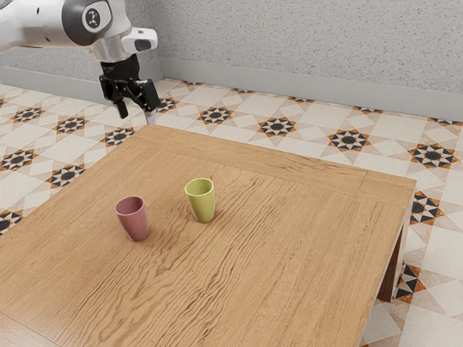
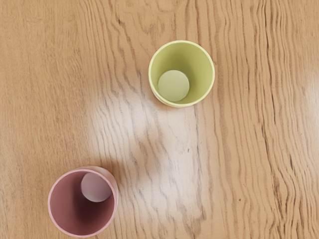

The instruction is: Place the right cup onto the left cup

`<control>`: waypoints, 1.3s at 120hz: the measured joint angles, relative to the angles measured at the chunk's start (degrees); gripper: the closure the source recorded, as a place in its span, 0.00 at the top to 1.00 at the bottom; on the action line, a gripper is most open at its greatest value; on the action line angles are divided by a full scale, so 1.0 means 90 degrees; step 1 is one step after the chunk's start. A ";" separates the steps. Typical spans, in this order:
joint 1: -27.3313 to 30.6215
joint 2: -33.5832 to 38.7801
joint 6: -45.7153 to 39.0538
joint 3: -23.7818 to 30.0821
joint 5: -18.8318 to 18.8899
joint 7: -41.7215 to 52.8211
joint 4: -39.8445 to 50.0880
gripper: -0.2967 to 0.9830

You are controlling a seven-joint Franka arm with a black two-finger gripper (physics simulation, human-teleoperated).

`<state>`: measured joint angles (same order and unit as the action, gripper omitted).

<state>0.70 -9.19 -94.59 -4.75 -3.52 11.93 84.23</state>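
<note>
**Cups unstacked, grasp to come**

My gripper point(image 1: 137, 112) hangs with fingers parted, well apart from the green cup point(image 1: 201, 202); the pink cup point(image 1: 134, 221) stands upright near it. Reaching seems the step; next I should align over whichever counts as right.

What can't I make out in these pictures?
Arm: its base, cut off by the exterior view's left edge.
Table: its near end, cut off by the exterior view's lower edge.
Pink cup and green cup: their undersides, against the table in both views.
</note>
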 joint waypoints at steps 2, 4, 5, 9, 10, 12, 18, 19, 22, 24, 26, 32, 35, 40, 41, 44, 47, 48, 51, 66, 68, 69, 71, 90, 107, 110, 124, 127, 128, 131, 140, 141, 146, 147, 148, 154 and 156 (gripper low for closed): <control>0.0000 -0.0002 -0.0001 0.0000 -0.0001 -0.0001 0.0000 0.77; 0.0000 -0.0007 -0.0002 0.0000 -0.0002 -0.0001 -0.0002 0.77; 0.0000 -0.0012 -0.0003 0.0000 -0.0002 -0.0002 -0.0003 0.77; 0.0000 -0.0027 -0.0005 0.0000 -0.0001 -0.0003 -0.0006 0.77; 0.0000 -0.0030 -0.0005 0.0000 -0.0001 -0.0003 -0.0007 0.77; 0.0000 -0.0034 -0.0006 0.0000 -0.0002 -0.0004 -0.0008 0.77; 0.0000 -0.0042 -0.0008 0.0000 -0.0001 -0.0006 -0.0015 0.77; 0.0000 -0.0043 -0.0009 0.0000 -0.0001 -0.0006 -0.0016 0.77; 0.0000 -0.0044 -0.0009 0.0000 -0.0002 -0.0006 -0.0018 0.77; 0.0000 -0.0045 -0.0009 0.0000 -0.0003 -0.0006 -0.0018 0.77; 0.0000 -0.0046 -0.0009 0.0000 -0.0005 -0.0006 -0.0019 0.77; 0.0000 -0.0069 -0.0005 0.0000 -0.0008 -0.0005 -0.0020 0.77; 0.0001 -0.0089 -0.0007 0.0000 -0.0010 -0.0006 -0.0020 0.77; 0.0000 -0.0159 -0.0029 0.0000 -0.0057 -0.0010 -0.0027 0.77; -0.0001 -0.0183 -0.0039 0.0000 -0.0068 -0.0013 -0.0029 0.77; 0.0010 -0.0261 -0.0069 0.0020 -0.0096 -0.0022 -0.0041 0.77; 0.0018 -0.0351 -0.0094 0.0073 -0.0108 -0.0029 -0.0103 0.77; 0.0018 -0.0383 -0.0102 0.0093 -0.0109 -0.0031 -0.0130 0.77; 0.0015 -0.0484 -0.0124 0.0163 -0.0115 -0.0038 -0.0215 0.77; -0.0002 -0.1015 -0.0219 0.0329 -0.0180 -0.0076 -0.0516 0.77; -0.0001 -0.1065 -0.0233 0.0347 -0.0184 -0.0081 -0.0527 0.77; -0.0001 -0.1092 -0.0241 0.0356 -0.0186 -0.0083 -0.0533 0.77; -0.0001 -0.1138 -0.0256 0.0370 -0.0190 -0.0088 -0.0542 0.77; 0.0006 -0.1465 -0.0557 0.0408 -0.0215 -0.0130 -0.0476 0.77; 0.0054 -0.1595 -0.0797 0.0378 -0.0224 -0.0153 -0.0324 0.77; 0.0056 -0.1651 -0.0855 0.0368 -0.0223 -0.0153 -0.0320 0.77; 0.0064 -0.1947 -0.1109 0.0330 -0.0206 -0.0153 -0.0317 0.77; 0.0066 -0.2001 -0.1159 0.0307 -0.0199 -0.0153 -0.0316 0.77; 0.0067 -0.2021 -0.1174 0.0301 -0.0196 -0.0153 -0.0316 0.77; 0.0069 -0.2077 -0.1218 0.0287 -0.0188 -0.0153 -0.0315 0.77; 0.0069 -0.2221 -0.1320 0.0266 -0.0169 -0.0153 -0.0319 0.77; 0.0069 -0.2236 -0.1329 0.0264 -0.0167 -0.0153 -0.0319 0.77; 0.0067 -0.2307 -0.1372 0.0236 -0.0161 -0.0153 -0.0323 0.77; 0.0067 -0.2323 -0.1379 0.0226 -0.0160 -0.0153 -0.0324 0.77; 0.0068 -0.2340 -0.1386 0.0217 -0.0159 -0.0153 -0.0325 0.77; 0.0085 -0.2458 -0.1430 0.0181 -0.0155 -0.0149 -0.0344 0.77; 0.0093 -0.2495 -0.1456 0.0174 -0.0155 -0.0145 -0.0348 0.77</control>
<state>1.54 -31.65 -107.70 -3.18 -4.92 10.62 81.09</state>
